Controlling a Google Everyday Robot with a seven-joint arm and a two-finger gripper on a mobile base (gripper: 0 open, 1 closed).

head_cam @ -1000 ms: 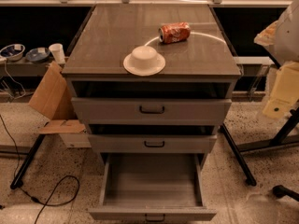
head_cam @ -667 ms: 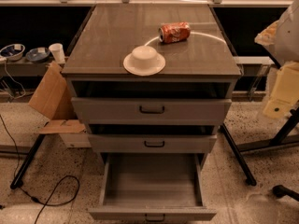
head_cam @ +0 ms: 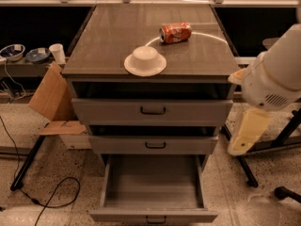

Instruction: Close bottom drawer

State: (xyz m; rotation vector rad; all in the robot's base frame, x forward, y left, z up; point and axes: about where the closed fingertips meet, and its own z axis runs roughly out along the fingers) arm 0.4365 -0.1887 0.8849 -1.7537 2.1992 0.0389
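The grey cabinet (head_cam: 117,41) is sitting square in the middle of the view, and the bottom drawer (head_cam: 153,189) is hanging wide open at its base, pulled well out toward the camera, its shallow grey inside showing bare and its small black loop handle (head_cam: 155,219) sitting right at the lower edge of the view. Above it the middle drawer (head_cam: 188,145) and the top drawer (head_cam: 197,111) are both standing out a little, each showing a dark gap over its front. On the cabinet top a white bowl (head_cam: 145,61) is resting near the front edge, and a red soda can (head_cam: 175,33) is lying on its side behind it. Over on the right the robot's white arm (head_cam: 277,74) is reaching in, and the cream-coloured gripper (head_cam: 239,147) is hanging down beside the cabinet at about middle-drawer height, apart from every drawer; it is open. A cardboard box (head_cam: 51,98) is leaning at the cabinet's left.
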